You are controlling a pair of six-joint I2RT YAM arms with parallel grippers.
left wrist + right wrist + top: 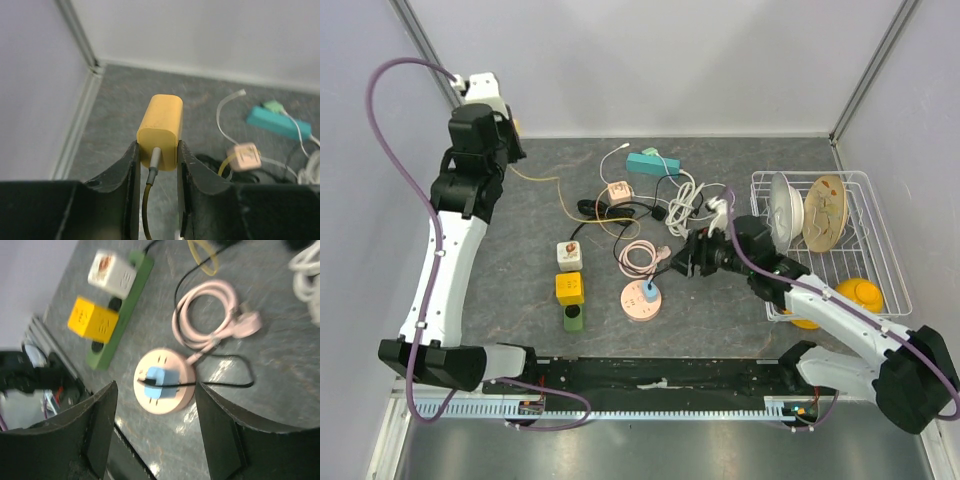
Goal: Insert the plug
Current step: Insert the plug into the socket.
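Left hand (157, 150) pinched on yellow plug (161, 122) — right hand (156, 388) spread near blue plug (161, 381) — print on white adapter (112, 274) illegible

Table (520, 300): dark grey, mottled.
Charger (161, 131): yellow; its cable (146, 200) olive.
Round socket (176, 399): pale pink, with a blue plug (161, 382) on it.
Strip (135, 287): green, carrying a yellow cube (94, 320) and a white adapter (112, 274).
Second strip (651, 163), near the far edge: teal.
Rack (817, 174), at the right edge: white wire.
Bowl (860, 293): yellow.
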